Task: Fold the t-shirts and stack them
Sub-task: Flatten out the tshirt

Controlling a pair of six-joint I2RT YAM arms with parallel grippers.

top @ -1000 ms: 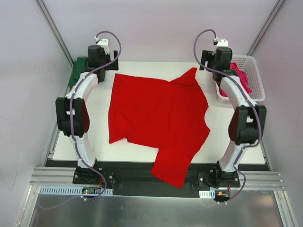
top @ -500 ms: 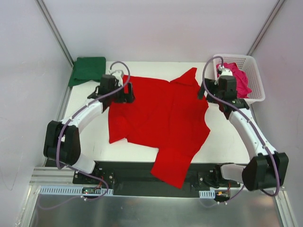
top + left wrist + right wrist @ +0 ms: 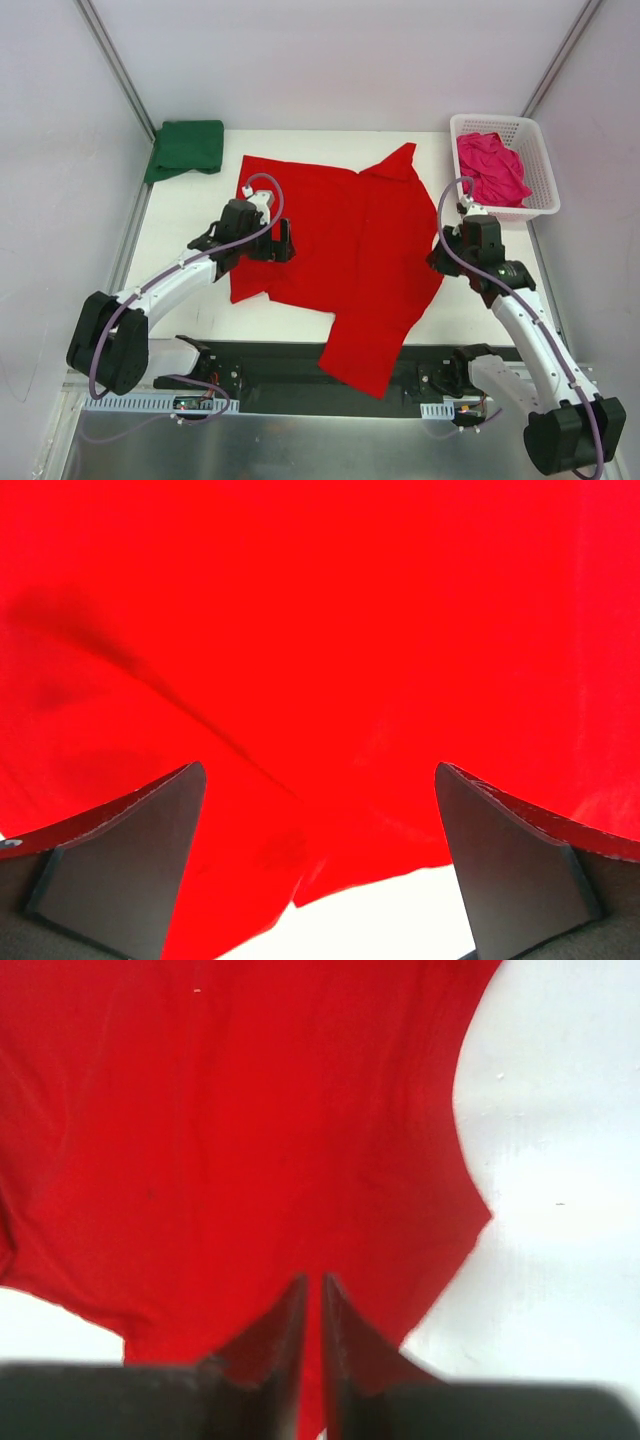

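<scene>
The red t-shirt (image 3: 340, 240) lies spread over the white table (image 3: 185, 205), one sleeve hanging over the front edge. My left gripper (image 3: 283, 240) hovers over its left part, open wide, with red cloth (image 3: 320, 630) and a bit of hem below the left gripper (image 3: 320, 770). My right gripper (image 3: 440, 262) is at the shirt's right edge. Seen from the wrist, the right gripper (image 3: 312, 1280) has its jaws drawn almost together with a sliver of red cloth (image 3: 250, 1110) between them. The dark green t-shirt (image 3: 187, 147) lies folded at the back left. The magenta-pink t-shirt (image 3: 490, 168) is bunched in the basket.
A white lattice basket (image 3: 505, 210) stands at the back right corner. A black rail runs along the table's front edge, with both arm bases on it. Grey walls close in left, right and behind.
Both arms swung forward from the back of the table down to hover above the red t-shirt. The right gripper's jaws closed from wide open to nearly together. The left gripper stayed open.
</scene>
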